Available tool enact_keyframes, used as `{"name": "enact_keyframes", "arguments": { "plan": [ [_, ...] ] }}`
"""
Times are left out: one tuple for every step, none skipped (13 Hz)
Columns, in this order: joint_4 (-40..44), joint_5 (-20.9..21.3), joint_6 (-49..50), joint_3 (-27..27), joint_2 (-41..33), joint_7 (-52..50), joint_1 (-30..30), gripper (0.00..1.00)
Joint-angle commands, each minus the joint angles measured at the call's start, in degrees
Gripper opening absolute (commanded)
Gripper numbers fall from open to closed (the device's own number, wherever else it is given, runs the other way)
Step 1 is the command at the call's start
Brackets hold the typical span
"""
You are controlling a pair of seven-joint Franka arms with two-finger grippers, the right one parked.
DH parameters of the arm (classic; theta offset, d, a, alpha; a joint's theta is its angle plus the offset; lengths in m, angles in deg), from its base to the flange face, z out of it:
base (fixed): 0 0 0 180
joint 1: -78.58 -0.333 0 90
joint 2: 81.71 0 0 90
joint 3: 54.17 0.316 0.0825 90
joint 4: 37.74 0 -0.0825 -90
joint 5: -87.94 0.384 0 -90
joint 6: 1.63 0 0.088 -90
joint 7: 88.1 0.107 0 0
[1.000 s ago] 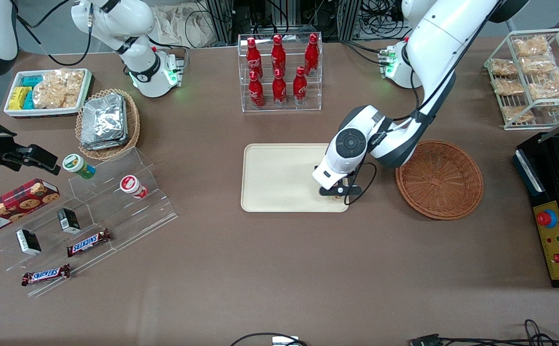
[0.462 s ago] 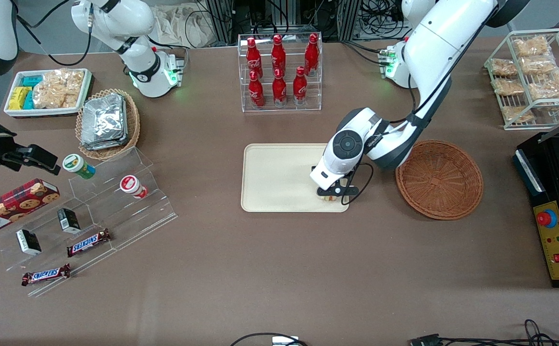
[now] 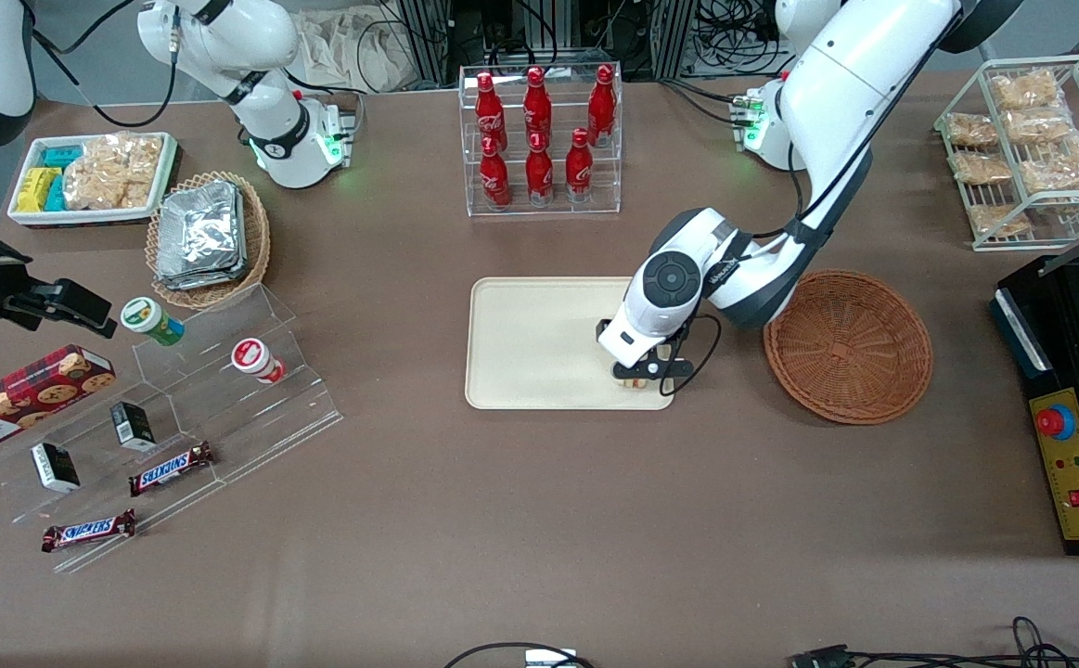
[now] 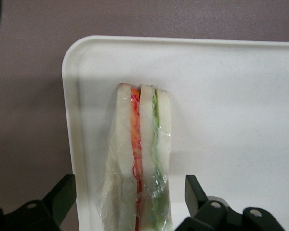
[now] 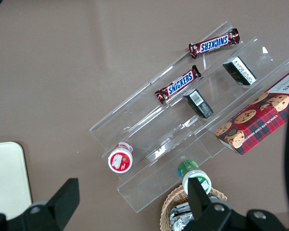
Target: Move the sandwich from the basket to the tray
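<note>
The brown tabletop [image 3: 539, 520] carries everything. On it, the cream tray [image 3: 530, 343] lies near the middle, with the round wicker basket [image 3: 848, 346] just beside it at 3 o'clock, toward the working arm's end; the two are apart.

The left arm's claw [image 3: 636, 376] hangs low over the tray's corner nearest the basket and the front camera, about 4 o'clock from the tray's middle. In the wrist view the claw [image 4: 130, 197] is released: its two dark fingers [image 4: 62, 192] stand spread, one on each side of the sandwich, with a visible gap between each finger and the bread.

The sandwich [image 4: 140, 154] lies on the tray [image 4: 231, 120], close to the rounded corner and running alongside the tray's short edge. It is wrapped in clear film and stands on its edge, showing white bread slices with a red-orange layer and a green layer between them. From the front only a sliver of the sandwich [image 3: 630, 382] shows beneath the claw.
</note>
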Motion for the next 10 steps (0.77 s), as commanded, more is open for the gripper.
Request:
{"name": "enact_keyframes", "arguments": {
  "plan": [
    [-0.1,0.9,0.0,-0.3,-0.9,-1.8,-0.2,1.0],
    [-0.1,0.9,0.4,-0.3,-1.2,-2.6,-0.3,1.0],
    [0.3,0.9,1.6,-0.3,-1.6,-3.2,-0.3,1.0],
    [0.4,0.8,3.2,-0.4,-3.1,-2.9,-0.4,1.0],
    [0.6,-0.2,5.0,-0.3,-5.4,-3.1,-0.5,1.0],
    [0.5,-1.1,6.3,-0.4,-8.0,-3.8,-0.5,1.0],
    [0.7,-2.1,8.4,-0.2,-10.7,-3.8,-0.6,1.0],
    [2.0,-3.0,10.9,0.0,-13.1,-3.1,-1.3,1.0],
    [4.1,-3.8,14.2,0.0,-14.6,-1.9,-2.5,1.0],
    [7.8,-5.2,18.6,0.2,-15.7,-0.4,-2.8,1.0]
  ]
}}
